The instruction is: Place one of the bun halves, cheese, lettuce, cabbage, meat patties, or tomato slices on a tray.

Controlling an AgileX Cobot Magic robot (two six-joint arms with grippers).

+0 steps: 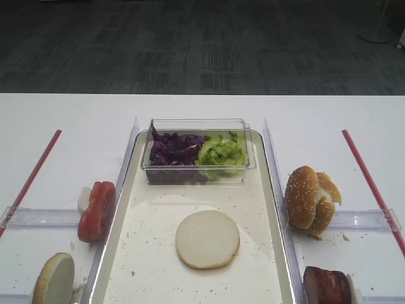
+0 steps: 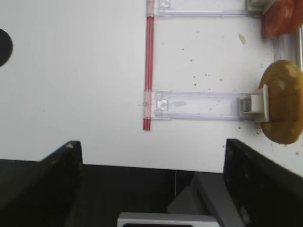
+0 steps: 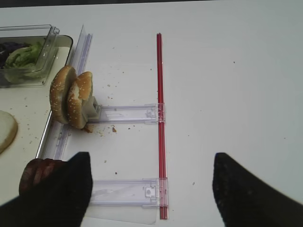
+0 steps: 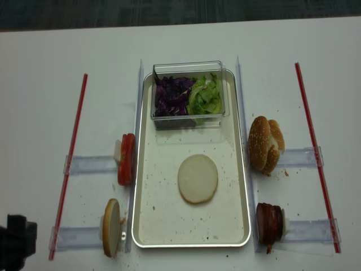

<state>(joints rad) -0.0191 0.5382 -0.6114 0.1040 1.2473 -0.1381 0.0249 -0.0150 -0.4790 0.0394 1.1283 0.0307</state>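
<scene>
Across the middle of the bench sits the tray [image 4: 142, 226], with a clear tub [image 4: 189, 69] of cabbage [image 4: 172, 96] and lettuce [image 4: 205, 97] at its far edge, probably to stop shreds scattering. One plain bun half [image 4: 197, 178] already lies cut-face up mid-tray, ready for stacking. Tomato slices [image 4: 126, 159] and meat patties [image 4: 268, 223] wait upright in side racks, easy to pinch. Both the left gripper [image 2: 151, 182] and right gripper [image 3: 149, 187] hang spread wide, holding nothing.
</scene>
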